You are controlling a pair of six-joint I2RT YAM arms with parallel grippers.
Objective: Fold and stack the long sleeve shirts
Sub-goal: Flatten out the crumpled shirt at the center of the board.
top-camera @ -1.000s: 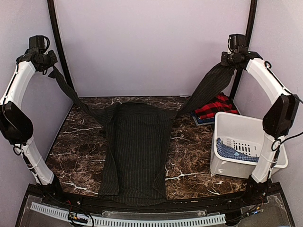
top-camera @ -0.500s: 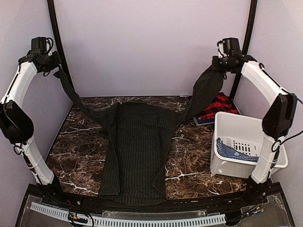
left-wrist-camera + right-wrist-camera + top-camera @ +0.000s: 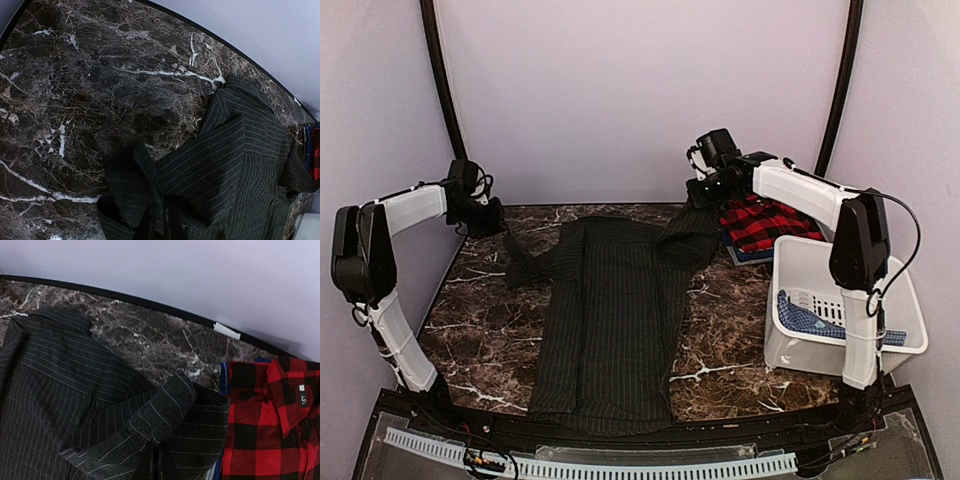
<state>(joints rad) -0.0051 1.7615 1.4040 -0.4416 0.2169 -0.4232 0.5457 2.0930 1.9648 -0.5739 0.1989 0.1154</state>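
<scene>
On table [image 3: 720, 300] centre, charcoal pinstripe shirt [image 3: 610, 310] lies flat, collar twd 12 o'clock. R end effector [image 3: 700, 195] clenched on its sleeve at 1 o'clock, near red-black plaid shirt [image 3: 765, 222]. L end effector [image 3: 492, 218] at 10 o'clock by other sleeve, grip can't tell.

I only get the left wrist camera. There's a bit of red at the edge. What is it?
Observer: A red-and-black plaid shirt, lying at the far right of the table, behind a white bin.
Operator: Anything in the bin?
Observer: Yes, a blue checked cloth.
Operator: Where's the right gripper?
Observer: Shut on a sleeve of the pinstriped shirt, well above the table beside the plaid one.
</scene>
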